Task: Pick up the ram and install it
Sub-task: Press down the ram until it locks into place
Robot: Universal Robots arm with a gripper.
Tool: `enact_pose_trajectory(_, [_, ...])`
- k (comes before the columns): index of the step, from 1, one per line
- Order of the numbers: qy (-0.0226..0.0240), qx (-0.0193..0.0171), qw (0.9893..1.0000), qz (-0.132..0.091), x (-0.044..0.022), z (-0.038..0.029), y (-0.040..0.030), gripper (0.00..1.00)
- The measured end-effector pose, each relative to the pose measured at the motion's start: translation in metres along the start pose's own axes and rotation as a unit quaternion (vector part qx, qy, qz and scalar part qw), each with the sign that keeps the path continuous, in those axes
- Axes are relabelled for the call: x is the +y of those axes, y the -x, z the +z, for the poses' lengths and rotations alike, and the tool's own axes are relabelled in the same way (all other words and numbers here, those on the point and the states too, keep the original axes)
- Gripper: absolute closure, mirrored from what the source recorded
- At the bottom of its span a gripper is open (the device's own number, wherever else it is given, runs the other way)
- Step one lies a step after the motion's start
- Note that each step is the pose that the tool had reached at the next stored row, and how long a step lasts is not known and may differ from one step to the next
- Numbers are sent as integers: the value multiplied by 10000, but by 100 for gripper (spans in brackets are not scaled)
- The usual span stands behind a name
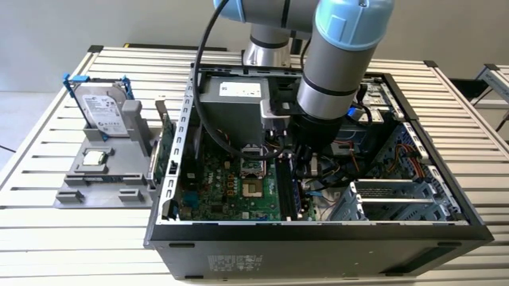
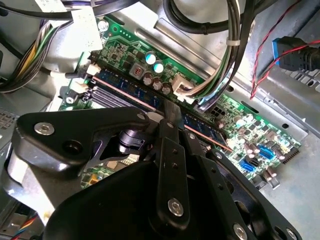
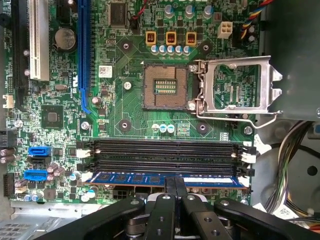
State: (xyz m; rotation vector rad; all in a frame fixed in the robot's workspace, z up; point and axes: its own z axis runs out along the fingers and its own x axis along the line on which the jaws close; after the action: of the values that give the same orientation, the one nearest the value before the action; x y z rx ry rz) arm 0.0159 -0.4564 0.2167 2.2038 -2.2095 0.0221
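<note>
Sat in the memory slot nearest the gripper: the ram point(image 3: 165, 178), a long blue stick lying lengthwise beside three empty black slots point(image 3: 165, 156) on the green motherboard point(image 3: 125, 107). Seen too in the second wrist view as a bluish strip point(image 2: 131, 90) running along the board's edge, next to small capacitors point(image 2: 154, 61). Rested against white latches point(image 3: 86, 176) at the slot ends; whether fully clicked home could not be told.

Met at mid-length by the gripper point(image 3: 175, 187), black fingers point(image 3: 168, 189) drawn close together on either side of the stick's upper edge and apparently pinching it. Showed the same in the second wrist view, with the gripper point(image 2: 171, 116) reaching down to the stick.

Lay beyond the slots: an open processor socket point(image 3: 165, 86) with its metal retention frame point(image 3: 235, 87) flipped up alongside, plus a blue expansion slot point(image 3: 83, 55) and a white one point(image 3: 39, 40).

From the exterior view: arm point(image 1: 342, 65) plunged into an open computer case point(image 1: 318, 232) on a slatted table point(image 1: 47, 238). Stood at the exterior view's left, outside the case, a grey fixture point(image 1: 104, 179) holding an upright hard drive point(image 1: 104, 110) in a blue bracket and a small square processor chip point(image 1: 95, 158).
</note>
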Motion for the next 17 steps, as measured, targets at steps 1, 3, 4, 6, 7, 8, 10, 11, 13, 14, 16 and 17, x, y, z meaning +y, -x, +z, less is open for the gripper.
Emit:
enact_pose_trajectory(1, [2,6,10000,0,0,1,1,100])
enact_pose_trajectory(3, [4,15,10000,0,-1,2,2,100])
enact_pose_trajectory(4, [4,16,10000,0,-1,2,2,100])
enact_pose_trajectory(6, [4,18,10000,0,-1,2,2,100])
enact_pose_trajectory(7, [4,18,10000,0,-1,2,2,100])
enact_pose_trajectory(8, [4,18,10000,0,-1,2,2,100])
enact_pose_trajectory(10, [5,19,10000,0,-1,2,2,100])
enact_pose_trajectory(11, [5,20,10000,0,-1,2,2,100])
enact_pose_trajectory(13, [5,20,10000,0,-1,2,2,100])
enact_pose_trajectory(14, [5,21,10000,0,-1,2,2,100])
enact_pose_trajectory(16, [5,22,10000,0,-1,2,2,100])
enact_pose_trajectory(17, [6,22,10000,0,-1,2,2,100])
